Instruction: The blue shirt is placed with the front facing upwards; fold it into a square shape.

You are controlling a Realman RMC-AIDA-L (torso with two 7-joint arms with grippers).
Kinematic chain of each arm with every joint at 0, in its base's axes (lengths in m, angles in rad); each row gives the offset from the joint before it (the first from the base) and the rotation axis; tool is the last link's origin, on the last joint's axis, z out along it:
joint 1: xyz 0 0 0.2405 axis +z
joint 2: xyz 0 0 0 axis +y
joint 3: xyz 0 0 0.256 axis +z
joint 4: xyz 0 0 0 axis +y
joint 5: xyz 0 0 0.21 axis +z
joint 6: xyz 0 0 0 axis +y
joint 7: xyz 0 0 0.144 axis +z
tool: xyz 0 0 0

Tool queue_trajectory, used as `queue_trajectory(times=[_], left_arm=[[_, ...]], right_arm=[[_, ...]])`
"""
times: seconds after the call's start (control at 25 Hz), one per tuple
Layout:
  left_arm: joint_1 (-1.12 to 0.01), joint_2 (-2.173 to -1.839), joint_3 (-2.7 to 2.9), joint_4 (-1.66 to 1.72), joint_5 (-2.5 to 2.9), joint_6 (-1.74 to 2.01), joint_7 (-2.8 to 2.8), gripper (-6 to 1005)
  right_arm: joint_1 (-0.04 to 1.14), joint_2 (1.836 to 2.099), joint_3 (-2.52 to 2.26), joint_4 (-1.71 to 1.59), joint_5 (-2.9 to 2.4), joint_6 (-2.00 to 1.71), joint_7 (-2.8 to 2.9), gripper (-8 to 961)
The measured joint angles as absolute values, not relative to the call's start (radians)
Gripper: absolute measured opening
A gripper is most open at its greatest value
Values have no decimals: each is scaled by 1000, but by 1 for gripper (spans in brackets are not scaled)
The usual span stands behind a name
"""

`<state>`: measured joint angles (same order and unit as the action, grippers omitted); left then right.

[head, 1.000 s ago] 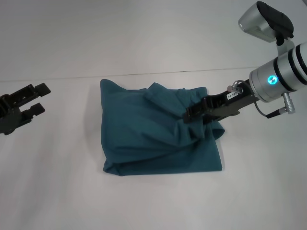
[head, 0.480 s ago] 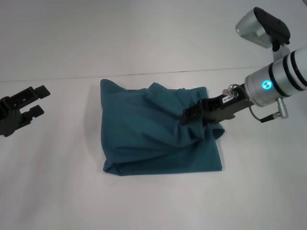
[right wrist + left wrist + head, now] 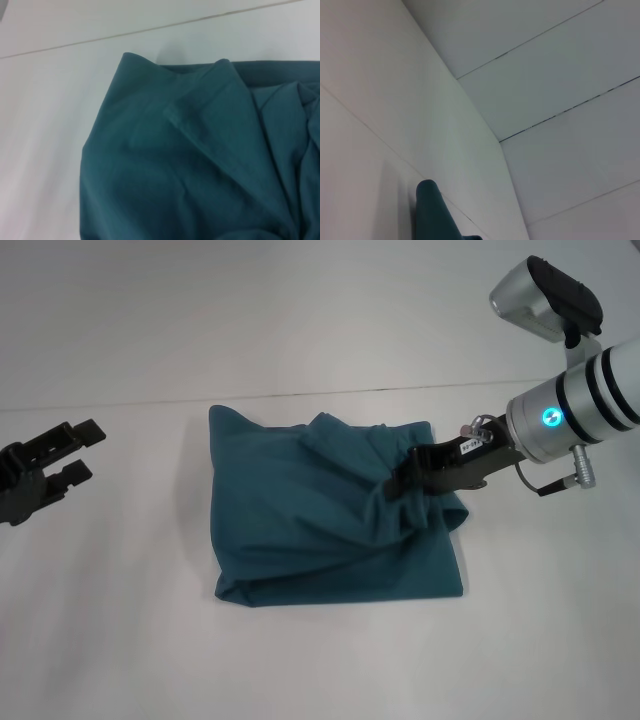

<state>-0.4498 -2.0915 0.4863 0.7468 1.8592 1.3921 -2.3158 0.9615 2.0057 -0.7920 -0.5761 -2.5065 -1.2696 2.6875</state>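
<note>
Two grippers show over the white table (image 3: 120, 640): the left gripper (image 3: 72, 452) hovers near the table's left edge, well apart from the cloth, its fingers spread with nothing between them. At the middle of the table lies the blue shirt (image 3: 300, 530), folded into a rumpled, roughly square bundle with loose creases along its right side. On that right side the right gripper (image 3: 400, 478) is still closing its fingers on a bunched fold of the shirt.
</note>
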Motion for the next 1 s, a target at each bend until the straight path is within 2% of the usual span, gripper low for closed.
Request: queue_trajectory(times=[0.12, 0.28, 0.56, 0.76, 1.0], left_arm=[[-447, -2093, 486, 745, 1859, 1389, -2312, 798], [-446, -2094, 484, 728, 1859, 1386, -2305, 798], [-442, -2093, 481, 722, 1859, 1386, -2304, 799], [-438, -2093, 480, 722, 1856, 1386, -2304, 799], [-436, -2093, 479, 722, 1857, 1382, -2304, 799]], right_arm=[[953, 1998, -792, -576, -2485, -1277, 2682, 214], [943, 1991, -792, -580, -2462, -1297, 2678, 157], [922, 1964, -790, -658, -2407, -1442, 2684, 56], [901, 1964, -790, -748, -2392, -1545, 2706, 55], [893, 1974, -802, -686, -2441, -1539, 2694, 54]])
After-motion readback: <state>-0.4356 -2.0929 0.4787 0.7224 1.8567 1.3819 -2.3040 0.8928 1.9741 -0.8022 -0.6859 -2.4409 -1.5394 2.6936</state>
